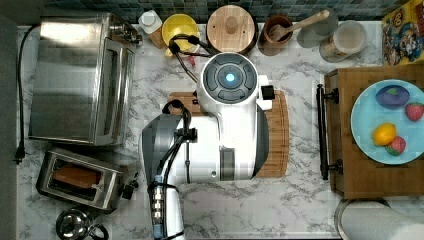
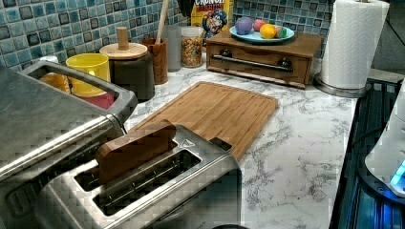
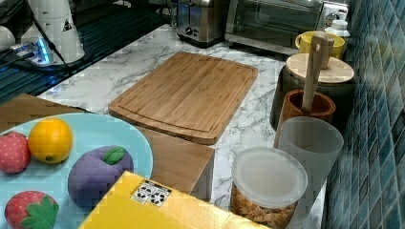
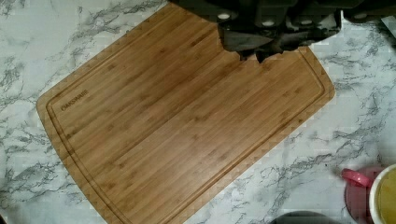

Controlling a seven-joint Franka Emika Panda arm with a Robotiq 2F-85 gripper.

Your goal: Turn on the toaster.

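Note:
The toaster point(image 1: 80, 180) is a small steel box at the top view's lower left, with a brown slice point(image 1: 75, 176) standing in one slot and a black lever and knob point(image 1: 131, 189) on the end that faces the arm. In the left view the toaster point(image 2: 157, 191) fills the foreground with the slice point(image 2: 136, 150) sticking up. It also stands at the far end of the counter in the right view point(image 3: 198, 19). My gripper point(image 4: 259, 51) hangs shut and empty over the bamboo cutting board point(image 4: 177, 121), well away from the toaster.
A large toaster oven point(image 1: 75, 80) stands beside the toaster. A yellow mug point(image 1: 179, 27), lidded jars and a utensil cup point(image 1: 277, 32) line the tiled wall. A wooden tray point(image 1: 360, 175) with a plate of toy fruit and a paper towel roll point(image 2: 351, 43) stand at the other end.

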